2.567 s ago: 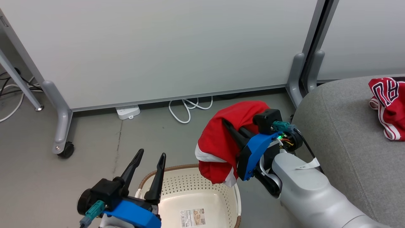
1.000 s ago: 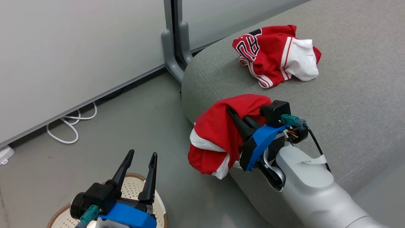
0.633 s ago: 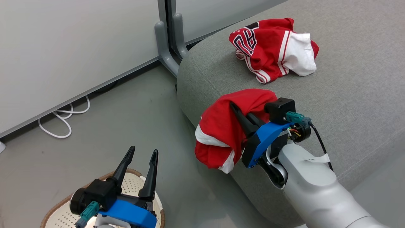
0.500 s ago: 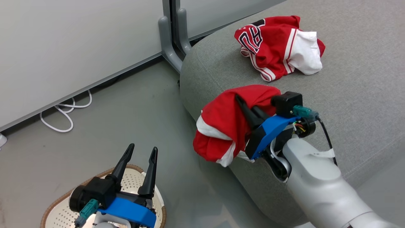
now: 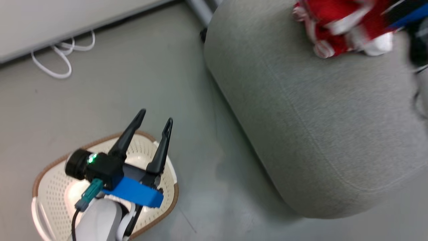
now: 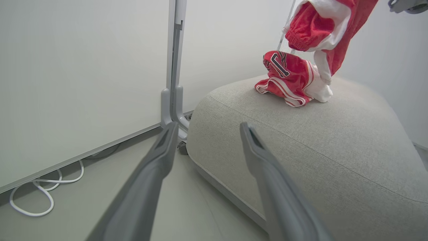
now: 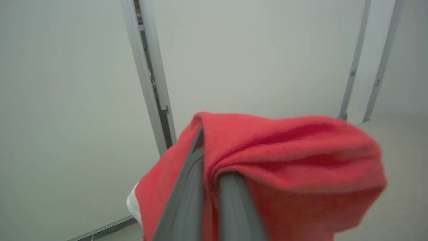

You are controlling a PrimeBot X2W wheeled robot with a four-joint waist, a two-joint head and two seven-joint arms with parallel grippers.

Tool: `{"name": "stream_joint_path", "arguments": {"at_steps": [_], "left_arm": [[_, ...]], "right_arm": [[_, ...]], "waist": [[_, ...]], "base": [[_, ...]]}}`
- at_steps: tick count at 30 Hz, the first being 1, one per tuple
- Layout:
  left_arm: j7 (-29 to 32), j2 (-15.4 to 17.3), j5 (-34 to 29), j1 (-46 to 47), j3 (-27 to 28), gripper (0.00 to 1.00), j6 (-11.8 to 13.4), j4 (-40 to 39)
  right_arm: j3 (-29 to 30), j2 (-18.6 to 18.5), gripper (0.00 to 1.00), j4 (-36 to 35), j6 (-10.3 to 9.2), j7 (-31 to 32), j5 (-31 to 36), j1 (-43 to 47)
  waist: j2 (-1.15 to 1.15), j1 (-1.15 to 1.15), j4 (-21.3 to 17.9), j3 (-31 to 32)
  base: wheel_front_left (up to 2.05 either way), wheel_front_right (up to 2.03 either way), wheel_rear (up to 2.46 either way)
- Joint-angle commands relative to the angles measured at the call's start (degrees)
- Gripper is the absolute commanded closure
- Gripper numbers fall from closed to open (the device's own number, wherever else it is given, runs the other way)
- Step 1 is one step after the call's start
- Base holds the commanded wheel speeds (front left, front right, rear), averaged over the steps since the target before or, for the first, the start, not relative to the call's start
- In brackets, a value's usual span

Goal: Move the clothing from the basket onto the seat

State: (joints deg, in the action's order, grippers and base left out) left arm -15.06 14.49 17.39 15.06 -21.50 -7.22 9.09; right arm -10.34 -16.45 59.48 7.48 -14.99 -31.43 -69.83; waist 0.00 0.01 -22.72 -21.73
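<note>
Since the seat (image 5: 317, 117) has ample bare cushion, I would lower the load before releasing it. The basket (image 5: 50, 182) stands on the floor under the left gripper (image 5: 156, 115), whose fingers are spread wide and hold nothing. The lettered jersey (image 6: 284, 75) lies on the seat. The plain garment (image 6: 321, 23) hangs close above it, pinched in the right gripper (image 7: 214, 157). I judge it best placed beside the jersey.

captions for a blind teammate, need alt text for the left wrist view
A crumpled red jersey with white-and-black lettering lies on a large light-grey fabric seat cushion, and a plainer red garment with white trim hangs over it. The left gripper shows its two dark fingers open in the foreground.
</note>
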Motion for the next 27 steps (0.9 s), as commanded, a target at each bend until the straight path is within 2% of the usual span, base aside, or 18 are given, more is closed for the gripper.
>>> {"name": "stream_joint_path", "arguments": {"at_steps": [1, 5, 8, 11, 17, 24, 25, 26, 27], "left_arm": [[-0.2, 0.8, -0.3, 2.0, -0.6, 0.0, -0.4, -0.4], [-0.2, 2.0, -0.7, 6.8, -2.7, 0.0, -0.4, -2.2], [-0.2, 2.8, -1.2, 9.5, -3.8, 0.0, -0.4, -3.2], [-0.2, 3.2, -1.7, 12.2, -4.9, 0.0, -0.4, -4.1], [-0.2, 3.2, -1.8, 15.1, -5.6, 0.0, -0.4, -5.0], [-0.2, 1.7, -0.9, 13.9, -5.3, 0.0, -0.4, -3.7], [-0.2, 1.4, -0.8, 13.6, -5.0, 0.0, -0.4, -3.5], [-0.2, 1.0, -0.6, 13.2, -4.8, 0.0, -0.4, -3.3], [-0.2, 0.5, -0.4, 12.8, -4.6, 0.0, -0.4, -3.0]], "right_arm": [[1.7, -1.8, 1.0, 0.3, 0.02, -0.3, 0.5, -2.1], [9.3, -8.7, 1.0, 0.9, 0.03, -0.3, 2.4, -6.0], [14.2, -11.5, 1.0, 1.1, 0.03, -0.3, 3.4, -6.0], [18.7, -12.8, 1.0, 1.6, 0.03, -0.2, 3.9, -3.8], [24.7, -10.4, 1.0, 2.1, 0.03, -0.2, 6.5, 1.5], [27.7, -8.4, 1.0, 0.6, 0.02, -0.2, 10.8, 5.5], [27.7, -8.0, 0.61, 0.3, 0.03, -0.2, 11.5, 6.0], [27.4, -7.6, 0.27, 0.3, 0.03, -0.2, 12.5, 6.7], [26.9, -7.2, 0.0, 0.4, 0.03, -0.2, 13.3, 7.4]], "waist": [[0.0, -0.01, 4.0, -5.8], [0.0, -0.01, 7.2, -12.4], [0.0, -0.01, 9.1, -16.7], [0.0, -0.01, 10.5, -20.3], [0.0, -0.01, 12.6, -23.3], [0.0, -0.01, 13.3, -20.3], [0.0, -0.01, 13.3, -19.4], [0.0, -0.01, 13.4, -18.3], [0.0, -0.01, 13.4, -17.1]], "base": [[0.0, 0.0, 0.0], [0.0, 0.0, 0.0], [0.0, 0.0, 0.0], [0.0, 0.0, 0.0], [0.0, 0.0, 0.0], [0.0, 0.0, 0.0], [0.0, 0.0, 0.0], [0.0, 0.0, 0.0], [0.0, 0.0, 0.0]]}}
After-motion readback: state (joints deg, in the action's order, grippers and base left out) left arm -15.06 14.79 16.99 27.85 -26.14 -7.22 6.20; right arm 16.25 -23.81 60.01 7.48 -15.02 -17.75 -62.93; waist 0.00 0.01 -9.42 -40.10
